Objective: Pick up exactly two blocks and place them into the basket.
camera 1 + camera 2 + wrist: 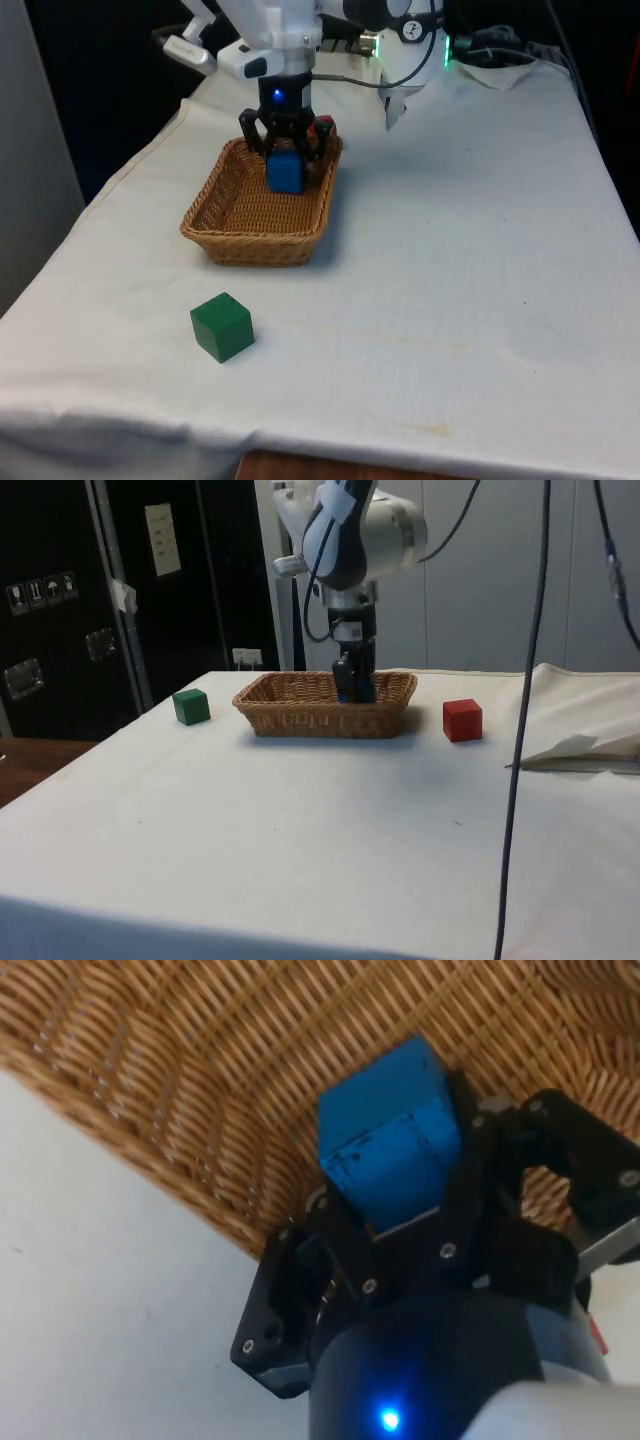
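Holding the blue block clamped between its fingers, my gripper hangs over the far end of the wicker basket, and in the wrist view the block sits over the woven floor close to one wall. My worry from here is the release: the block looks low but I can't tell whether it touches the weave, so if I let go too high it could bounce and tip against the wall, or ride up over the low rim it sits beside. A second risk is the fingers catching the wicker on the way out and dragging the light basket across the cloth. Counting outward, I see three blocks in all: the blue one in the grip, a red block on the table just beyond the basket's far end, and a green block on the near side, well apart from the basket toward the front view's left. One basket, with no other block visible inside it, so by my count a second one must follow, and overshooting to three would fail the task.
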You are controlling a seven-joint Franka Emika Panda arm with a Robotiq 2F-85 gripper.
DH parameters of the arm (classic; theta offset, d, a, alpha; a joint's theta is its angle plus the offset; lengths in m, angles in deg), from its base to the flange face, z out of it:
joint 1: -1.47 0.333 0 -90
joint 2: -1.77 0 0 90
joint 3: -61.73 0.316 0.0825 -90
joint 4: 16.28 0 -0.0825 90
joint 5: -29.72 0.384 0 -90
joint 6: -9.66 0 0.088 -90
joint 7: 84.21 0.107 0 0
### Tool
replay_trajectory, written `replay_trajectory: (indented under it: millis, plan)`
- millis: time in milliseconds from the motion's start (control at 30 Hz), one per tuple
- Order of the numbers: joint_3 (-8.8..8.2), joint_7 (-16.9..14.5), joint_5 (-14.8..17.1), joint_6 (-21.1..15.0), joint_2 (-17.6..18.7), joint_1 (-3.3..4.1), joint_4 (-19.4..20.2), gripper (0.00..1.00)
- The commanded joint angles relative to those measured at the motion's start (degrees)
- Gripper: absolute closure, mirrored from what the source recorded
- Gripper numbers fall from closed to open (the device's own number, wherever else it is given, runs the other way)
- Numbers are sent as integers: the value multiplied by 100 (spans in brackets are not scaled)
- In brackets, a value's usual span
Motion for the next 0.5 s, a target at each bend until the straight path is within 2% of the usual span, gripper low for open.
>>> replay_trajectory:
  millis: [0,33,67,100,133,167,333,367,400,433,467]
  plan:
    - [63,-92,97,-23,-46,-52,6,99]
    - [63,-115,132,-23,-34,-46,0,97]
    - [57,-138,155,-23,-29,-40,0,92]
    - [0,-80,92,0,23,0,-17,84]
    - [57,-149,166,-29,-29,-40,0,84]
    - [57,-149,172,-29,-29,-40,0,65]
    - [57,-149,172,-29,-29,-40,0,16]
    - [57,-149,172,-29,-29,-40,0,3]
    - [57,-149,178,-29,-23,-40,6,0]
    - [0,-86,97,0,17,0,-17,0]
    - [57,-149,178,-29,-23,-40,6,0]
